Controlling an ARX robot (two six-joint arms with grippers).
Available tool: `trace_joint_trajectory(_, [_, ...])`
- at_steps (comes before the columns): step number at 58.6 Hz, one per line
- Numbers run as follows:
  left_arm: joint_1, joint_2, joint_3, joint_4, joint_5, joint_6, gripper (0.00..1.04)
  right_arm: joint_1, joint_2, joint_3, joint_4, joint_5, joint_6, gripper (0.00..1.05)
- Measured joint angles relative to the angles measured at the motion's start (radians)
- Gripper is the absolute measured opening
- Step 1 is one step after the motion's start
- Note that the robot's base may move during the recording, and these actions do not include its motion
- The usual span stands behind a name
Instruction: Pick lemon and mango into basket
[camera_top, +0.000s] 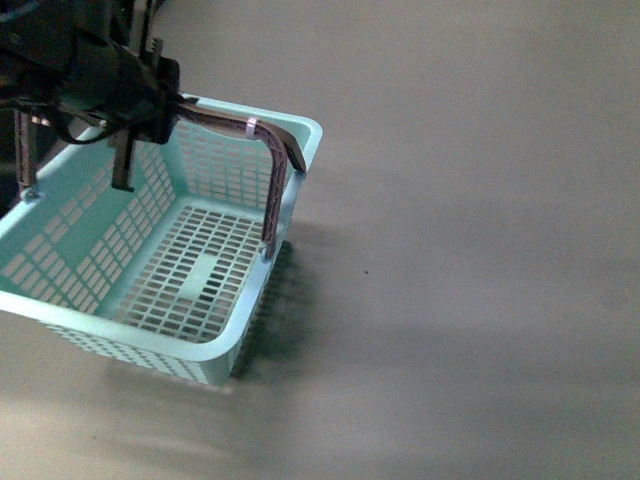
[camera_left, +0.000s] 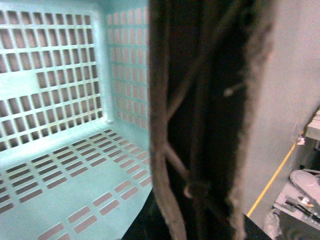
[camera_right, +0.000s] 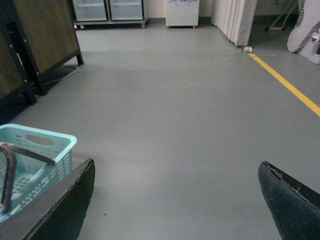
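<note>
Front view shows the left hand (camera_top: 148, 105) apparently clamped on the brown handle (camera_top: 250, 126) of the empty basket (camera_top: 215, 165), while the right hand (camera_right: 176, 170), spread apart and holding nothing, lies to the basket's right, and neither lemon nor mango is in sight.

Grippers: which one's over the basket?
The left gripper: it hangs over the teal basket, by its brown handle. The right gripper is open over bare floor.

Smooth grey floor (camera_top: 470, 250), teal basket (camera_top: 100, 335), yellow painted line (camera_right: 285, 82)
</note>
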Motion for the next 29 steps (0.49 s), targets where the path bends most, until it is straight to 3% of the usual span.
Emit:
trace_joint_trajectory(14, [0.024,-0.391,-0.275,-0.008,0.025,-0.068,0.05,0.0,0.0,0.0,0.0,0.0,0.0,0.96])
trace_joint_trajectory(29, [0.07,-0.92,-0.462,-0.225,0.043,-0.117,0.05,0.0,0.0,0.0,0.0,0.0,0.0,0.96])
